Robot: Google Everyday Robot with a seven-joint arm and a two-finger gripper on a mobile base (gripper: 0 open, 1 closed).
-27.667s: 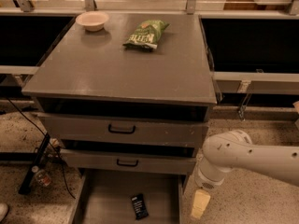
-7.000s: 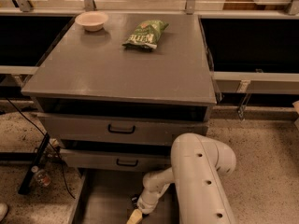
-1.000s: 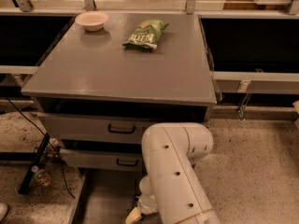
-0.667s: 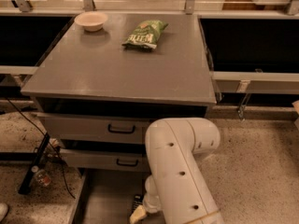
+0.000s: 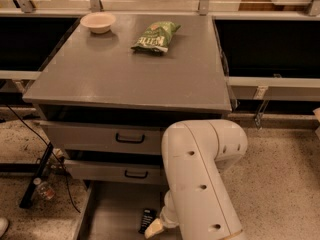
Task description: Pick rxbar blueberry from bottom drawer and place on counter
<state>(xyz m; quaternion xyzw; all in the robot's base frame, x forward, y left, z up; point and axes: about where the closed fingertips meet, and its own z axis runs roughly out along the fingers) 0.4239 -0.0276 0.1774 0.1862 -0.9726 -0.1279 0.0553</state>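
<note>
The rxbar blueberry (image 5: pixel 146 218) lay flat on the floor of the bottom drawer (image 5: pixel 112 211), which stood pulled out below the two upper drawers. The bar was a dark wrapper, set nearly lengthwise front to back, towards the right of the visible drawer floor. The gripper (image 5: pixel 154 228) was low inside the same drawer, its pale tip at the bar's near right corner and overlapping that corner in view. Whether it was in contact with the bar could not be determined. How wide the gripper stood, and whether it had hold of anything, could not be determined either. The white arm (image 5: pixel 200 184) came down steeply from the right, in front of the drawer fronts, and hid the right part of the bottom drawer.

No other item was visible in the exposed part of the bottom drawer. The middle drawer (image 5: pixel 117 171) and the top drawer (image 5: pixel 105 136) were each drawn out slightly; their contents were not visible. On the counter (image 5: pixel 125 74) a small pale bowl (image 5: pixel 98 22) stood at the far left, and a green chip bag (image 5: pixel 156 35) lay near the far centre, apart from the bowl.
</note>
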